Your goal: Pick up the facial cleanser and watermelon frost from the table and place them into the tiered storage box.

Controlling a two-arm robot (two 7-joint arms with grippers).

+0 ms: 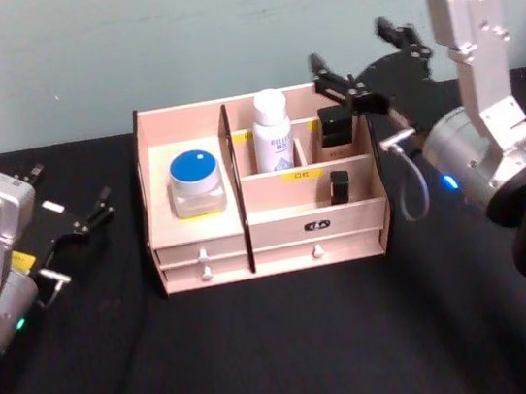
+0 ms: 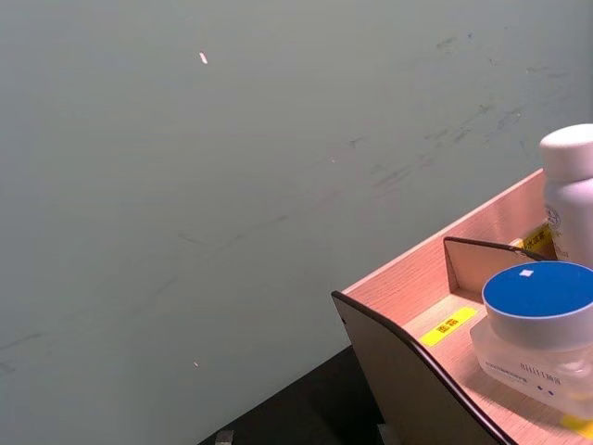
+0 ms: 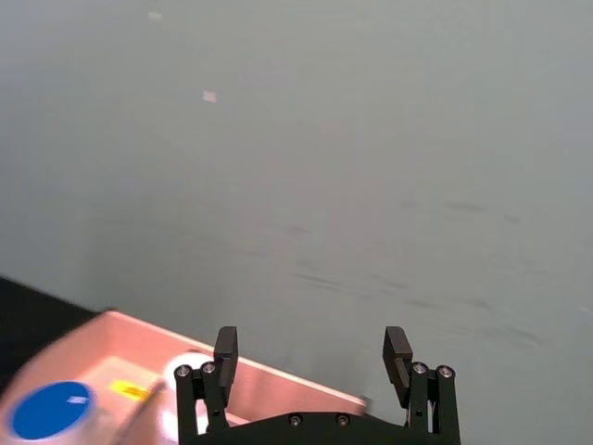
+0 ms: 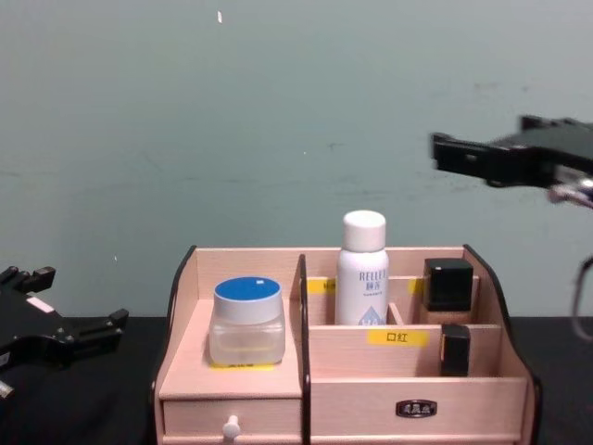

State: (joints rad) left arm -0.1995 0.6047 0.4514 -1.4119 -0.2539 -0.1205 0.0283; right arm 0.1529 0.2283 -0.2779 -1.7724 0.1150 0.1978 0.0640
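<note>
A black table (image 1: 265,353) fills the lower half of the head view under a pale green wall (image 1: 171,33). At the middle of that frame stands the tiered storage box (image 1: 344,217), pale wood with dark-edged sides and two drawers along its base. Its wide left compartment holds a clear jar with a blue lid (image 1: 197,180). A white bottle (image 1: 272,131) stands upright in the back compartment just right of the middle divider. Further right, a black-capped rectangular bottle (image 1: 337,128) sits at the back and a small black item (image 1: 340,186) in the lower front slot.

The right gripper (image 1: 369,66) hangs in the upper right of the head view, higher than the box and near its right end; its black fingers (image 3: 226,350) are spread apart with nothing between them. The left gripper (image 1: 73,206) sits at the left edge, low over the table and well apart from the box, fingers parted and empty.
</note>
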